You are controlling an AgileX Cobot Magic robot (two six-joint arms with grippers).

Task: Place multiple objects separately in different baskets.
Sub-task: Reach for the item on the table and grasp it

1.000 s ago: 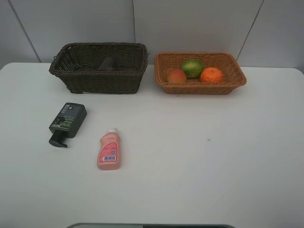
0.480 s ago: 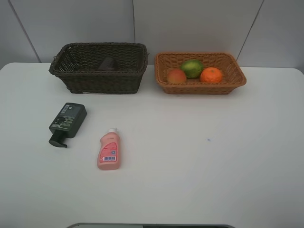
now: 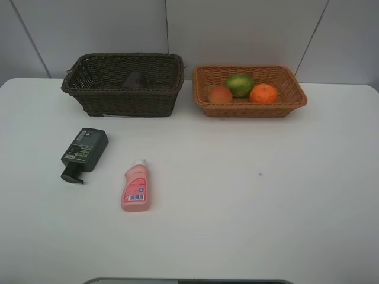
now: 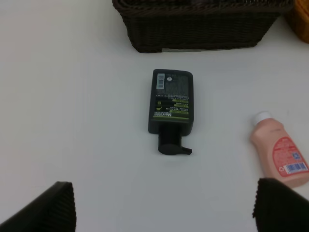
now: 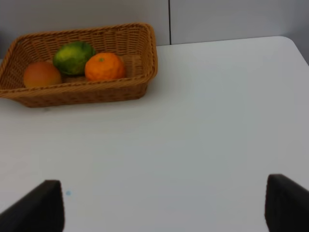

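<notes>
A dark green pump bottle point(image 3: 85, 152) and a small pink white-capped bottle point(image 3: 135, 186) lie flat on the white table, front left. The dark brown basket point(image 3: 122, 100) at the back left holds a purplish tumbler point(image 3: 135, 79), partly hidden by the wall. The light tan basket point(image 3: 249, 110) at the back right holds the peach-like fruit point(image 3: 219, 94), green lime-like fruit point(image 3: 239, 84) and orange point(image 3: 263, 93). My left gripper point(image 4: 164, 212) is open and empty, short of the pump bottle point(image 4: 172, 102). My right gripper point(image 5: 164, 208) is open and empty, away from the tan basket point(image 5: 87, 92). Neither gripper shows in the exterior view.
The pink bottle point(image 4: 278, 151) lies beside the pump bottle in the left wrist view, with the dark basket point(image 4: 203, 29) beyond. A grey wall stands behind both baskets. The table's front edge meets a dark strip point(image 3: 189, 281).
The tumbler in the dark basket has not visibly shifted. Nothing else has visibly moved.
</notes>
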